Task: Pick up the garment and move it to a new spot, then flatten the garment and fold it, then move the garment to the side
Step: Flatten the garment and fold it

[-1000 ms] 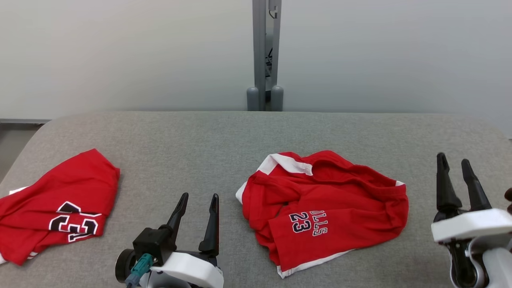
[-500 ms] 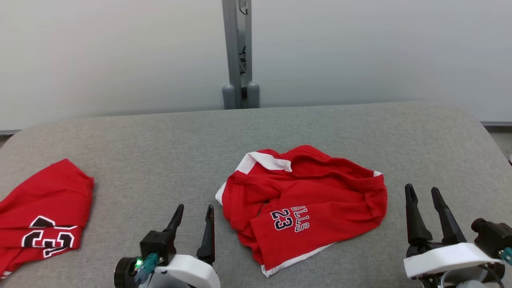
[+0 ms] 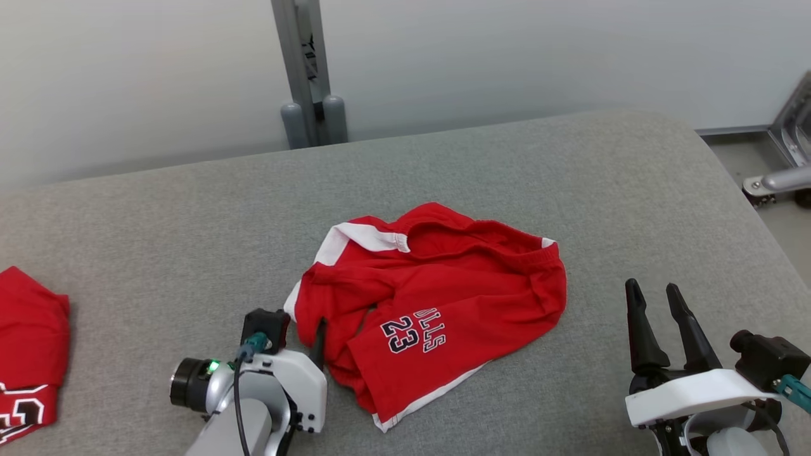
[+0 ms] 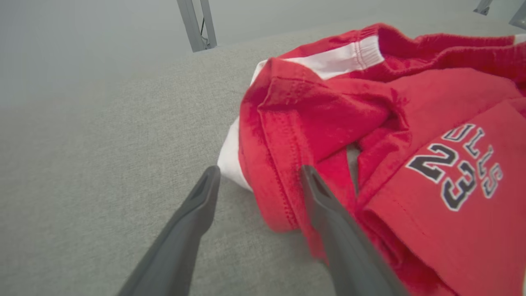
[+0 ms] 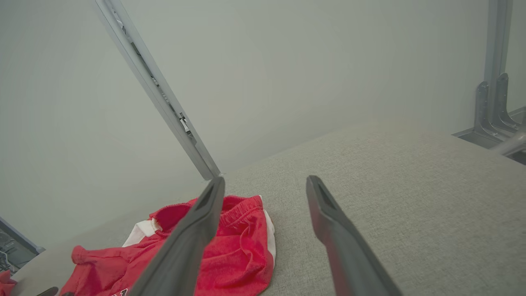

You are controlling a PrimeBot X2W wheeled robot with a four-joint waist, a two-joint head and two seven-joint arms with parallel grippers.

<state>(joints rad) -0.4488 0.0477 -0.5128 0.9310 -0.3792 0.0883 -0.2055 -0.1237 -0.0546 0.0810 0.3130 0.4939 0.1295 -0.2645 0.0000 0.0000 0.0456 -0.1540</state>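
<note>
The garment (image 3: pixel 443 297), red shorts with white trim and "23" printed on them, lies crumpled in the middle of the grey table (image 3: pixel 570 177). My left gripper (image 3: pixel 304 329) stands open at its left edge, tilted down. In the left wrist view the garment (image 4: pixel 370 102) has its red hem between the two fingers of that gripper (image 4: pixel 259 174): the right finger rests over red cloth, the left one is above bare table beside the white trim. My right gripper (image 3: pixel 651 290) is open and empty, to the right of the garment and apart from it. In the right wrist view, the right gripper (image 5: pixel 265 181) points past the garment (image 5: pixel 242 246).
A second red garment (image 3: pixel 25 354) with white numbers lies at the table's left edge. A grey metal post (image 3: pixel 304 76) stands behind the table against the pale wall. A metal frame (image 3: pixel 785 177) is on the floor past the table's right edge.
The head camera has turned right, so the whole picture slid left. My left gripper has moved forward and tipped down onto the garment's left edge. The right gripper stays open.
</note>
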